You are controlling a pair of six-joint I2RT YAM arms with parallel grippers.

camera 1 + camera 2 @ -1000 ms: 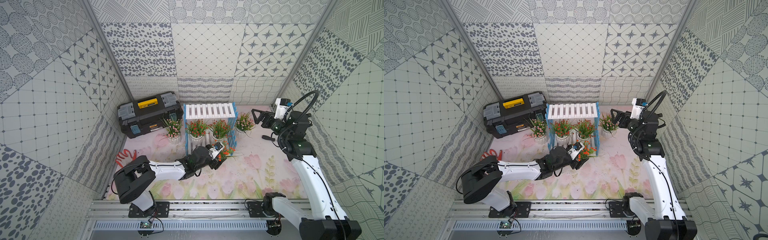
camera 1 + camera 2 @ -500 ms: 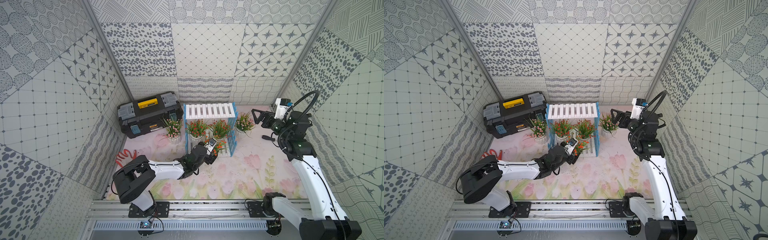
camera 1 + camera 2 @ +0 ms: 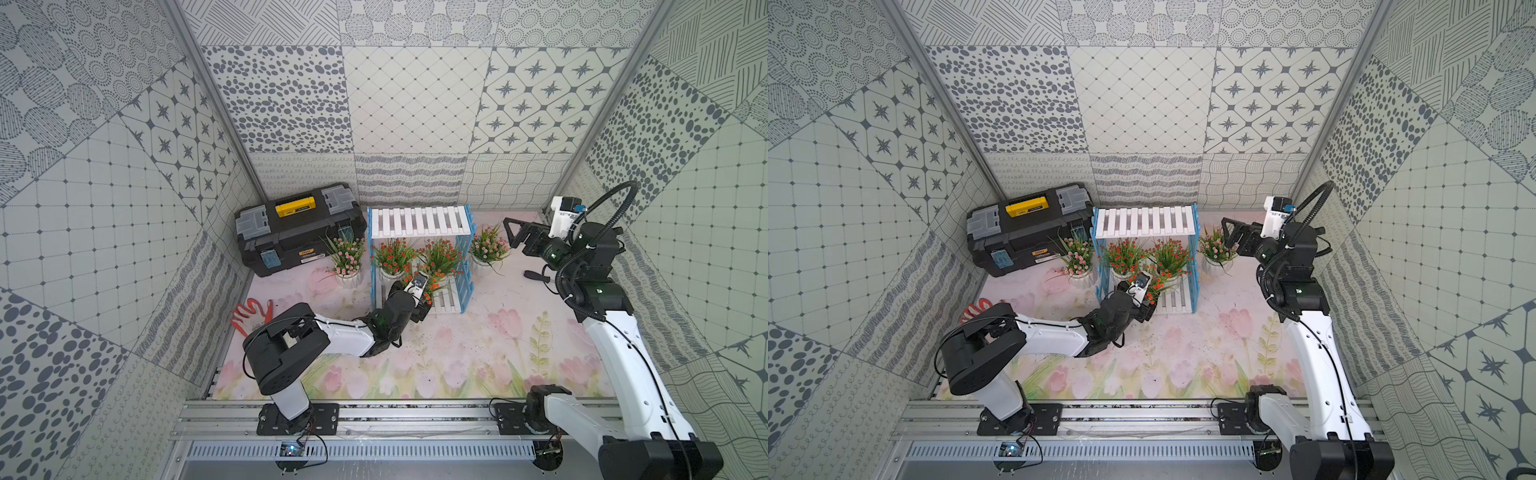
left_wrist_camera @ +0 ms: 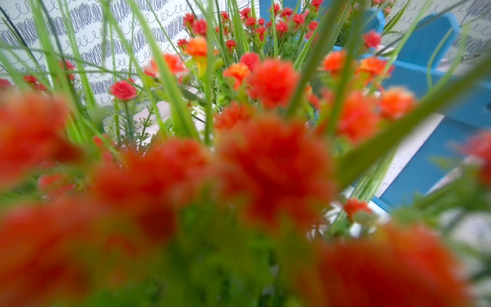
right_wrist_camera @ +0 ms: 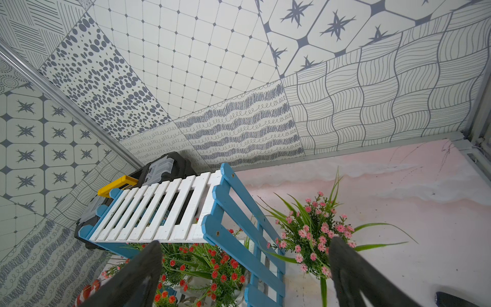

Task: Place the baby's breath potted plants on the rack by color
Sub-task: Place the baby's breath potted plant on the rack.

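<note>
Currently the small orange-red baby's breath plant (image 3: 433, 286) with spiky green leaves is over the low front tier of the white-slatted, blue-picket-sided rack (image 3: 449, 302); its pot is hidden, and whether it touches the shelf is unclear. It lies straight ahead of the left gripper (image 3: 418, 291), which is pinched on it, arm stretched low and forward. The right gripper (image 3: 512, 237) hovers spread and empty, right of the rack.
</note>
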